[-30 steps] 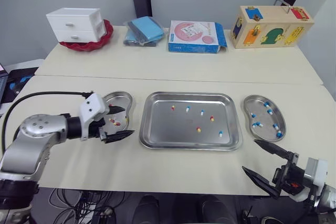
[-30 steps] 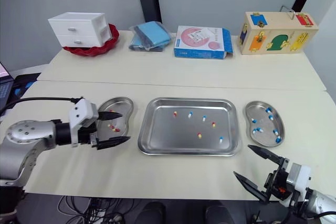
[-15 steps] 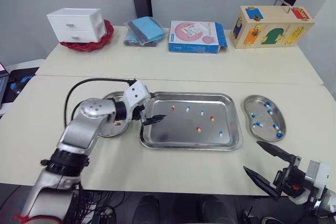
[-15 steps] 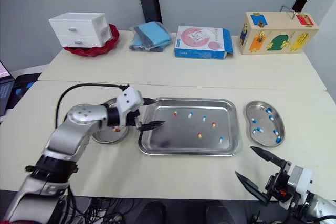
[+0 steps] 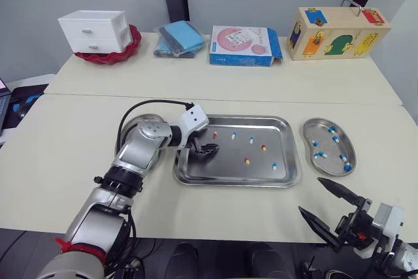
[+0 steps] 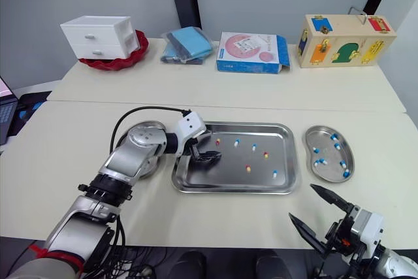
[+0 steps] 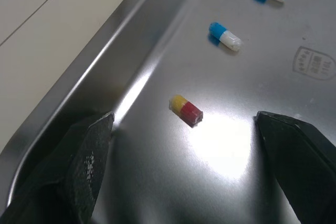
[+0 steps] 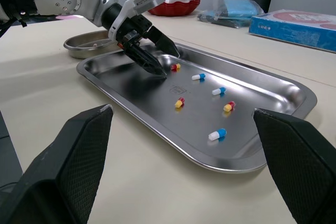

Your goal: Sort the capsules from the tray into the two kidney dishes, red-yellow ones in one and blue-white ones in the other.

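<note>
Since the earlier pictures, the left gripper (image 5: 208, 149) has been carried away from the left kidney dish (image 5: 145, 122), over the left rim of the tray (image 5: 215, 173), and down into the tray's left part. The right gripper (image 5: 309, 194) has hardly been moved. It is held low over the worktop (image 5: 85, 129), in front of the tray's right corner, with its fingers wide apart. Six capsules are seen in the tray, three of each kind. Blue-white capsules (image 5: 320, 155) are seen in the right kidney dish (image 5: 307, 136), just right of the tray.

In the left wrist view, the left gripper's fingers are spread apart and nothing is held. One red-yellow capsule (image 7: 186, 110) is seen on the tray floor between them, near the tray's left wall, touched by neither finger.

In the right wrist view, the left gripper is seen tipped down into the tray, with the red-yellow capsule right at its tips.

The change is taken to mean that a new pick has been started. The red-yellow capsule is probably meant for the left kidney dish. With six capsules left in the tray, the task is judged far from done.
</note>
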Robot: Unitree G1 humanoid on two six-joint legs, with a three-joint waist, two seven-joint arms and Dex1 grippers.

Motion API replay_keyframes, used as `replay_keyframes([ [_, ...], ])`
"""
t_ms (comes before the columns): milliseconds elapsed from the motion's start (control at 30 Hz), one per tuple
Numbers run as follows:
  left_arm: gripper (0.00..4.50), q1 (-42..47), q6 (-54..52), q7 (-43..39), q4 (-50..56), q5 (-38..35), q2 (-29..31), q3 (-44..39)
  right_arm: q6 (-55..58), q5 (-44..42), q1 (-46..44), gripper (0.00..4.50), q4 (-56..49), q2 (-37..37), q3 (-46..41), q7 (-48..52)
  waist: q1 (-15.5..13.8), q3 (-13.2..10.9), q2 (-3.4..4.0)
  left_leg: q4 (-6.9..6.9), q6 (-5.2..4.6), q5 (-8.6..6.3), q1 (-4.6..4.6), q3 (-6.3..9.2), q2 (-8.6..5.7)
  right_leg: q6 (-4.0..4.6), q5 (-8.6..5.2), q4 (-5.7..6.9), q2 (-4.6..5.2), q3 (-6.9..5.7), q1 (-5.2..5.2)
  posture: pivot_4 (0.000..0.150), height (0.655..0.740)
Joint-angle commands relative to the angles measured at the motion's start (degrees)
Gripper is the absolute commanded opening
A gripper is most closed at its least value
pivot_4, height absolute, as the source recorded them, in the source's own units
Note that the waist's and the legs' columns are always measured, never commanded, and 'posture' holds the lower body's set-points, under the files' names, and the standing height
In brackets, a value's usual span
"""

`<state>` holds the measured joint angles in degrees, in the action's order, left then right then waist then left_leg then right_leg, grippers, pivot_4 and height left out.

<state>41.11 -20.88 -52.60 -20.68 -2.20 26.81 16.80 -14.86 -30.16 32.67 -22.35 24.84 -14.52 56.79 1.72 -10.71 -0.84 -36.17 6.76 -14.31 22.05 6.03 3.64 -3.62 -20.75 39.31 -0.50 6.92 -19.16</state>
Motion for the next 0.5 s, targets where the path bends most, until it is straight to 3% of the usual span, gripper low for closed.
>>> replay_keyframes([
  [33,4.50,1.36,0.30,0.02,-0.54,0.73,-0.69,-0.34,-1.70,0.09,0.70,4.48,-2.65,-0.24,-0.43,-0.98,0.03,0.00,0.00,0.00,0.00,0.00,0.00,0.00,0.00,0.00,0.00,0.02,0.00,0.00,0.00,0.150,0.7400],
  [133,4.50,1.06,0.22,-0.03,-0.88,0.97,-1.10,-0.27,-1.95,0.17,1.07,4.48,-2.90,-0.22,-0.34,-1.50,0.02,0.00,0.01,0.00,0.00,0.00,-0.01,0.00,0.00,0.00,0.00,0.03,0.00,0.00,0.00,0.150,0.7400],
  [500,1.06,0.35,0.00,-0.42,-0.99,2.34,-1.16,0.23,-1.69,0.58,0.89,4.50,-3.40,-0.04,0.03,-2.73,0.01,0.01,0.02,-0.01,0.01,0.01,-0.04,0.00,0.00,0.00,0.00,0.09,0.00,0.01,0.01,0.150,0.7400],
])
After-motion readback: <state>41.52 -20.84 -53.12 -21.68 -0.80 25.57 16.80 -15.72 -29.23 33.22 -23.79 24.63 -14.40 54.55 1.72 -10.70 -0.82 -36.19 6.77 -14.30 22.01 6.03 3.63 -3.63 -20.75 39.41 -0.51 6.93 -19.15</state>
